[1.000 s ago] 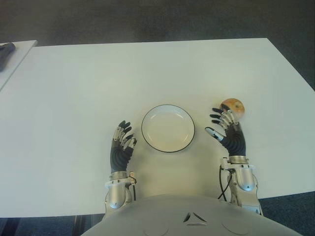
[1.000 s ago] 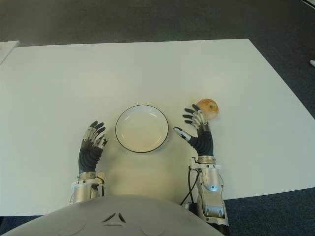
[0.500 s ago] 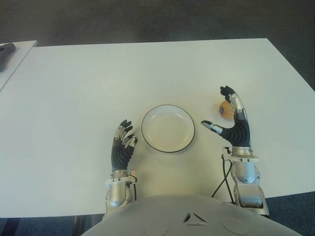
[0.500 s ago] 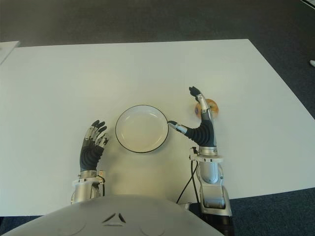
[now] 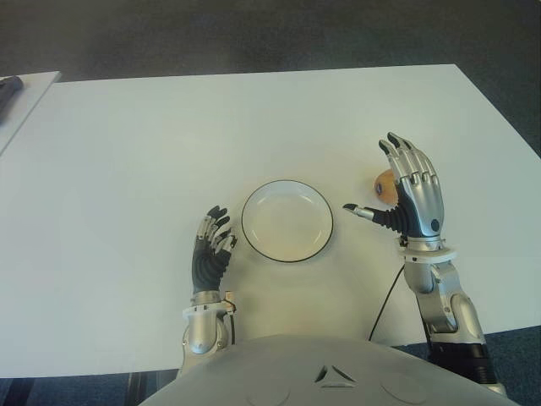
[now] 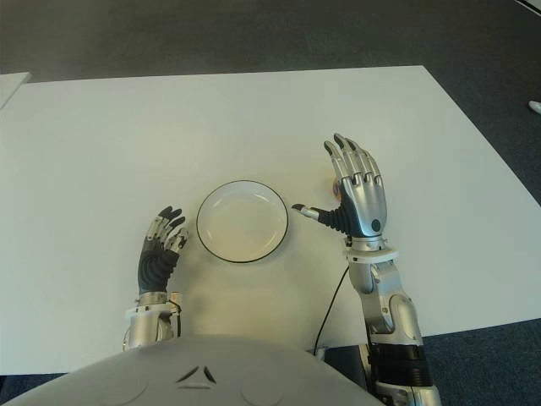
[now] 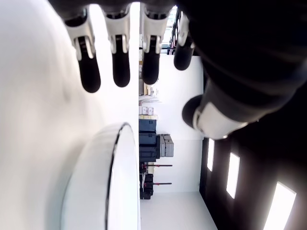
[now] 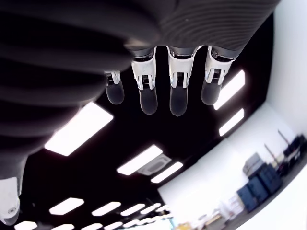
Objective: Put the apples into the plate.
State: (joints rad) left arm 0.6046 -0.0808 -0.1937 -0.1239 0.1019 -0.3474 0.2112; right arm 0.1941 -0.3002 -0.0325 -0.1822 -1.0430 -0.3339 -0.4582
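A white plate (image 5: 287,222) with a dark rim sits empty in the middle of the white table (image 5: 169,135). To its right lies an orange-red apple (image 5: 383,188), mostly hidden behind my right hand (image 5: 406,190). That hand is raised over the apple with its back toward the head camera, fingers straight and thumb pointing at the plate. In the right wrist view the fingers (image 8: 147,91) are extended with nothing in them. My left hand (image 5: 211,249) shows just left of the plate, fingers relaxed and empty; its wrist view shows the plate's rim (image 7: 114,158) close by.
A second white table with a dark object (image 5: 10,84) on it stands at the far left. Dark carpet lies beyond the table's far and right edges. A black cable (image 5: 385,300) hangs by my right forearm.
My right hand has lifted and turned, going from beside the apple to above it, now covering most of it. The apple, the plate and the left hand have stayed put.
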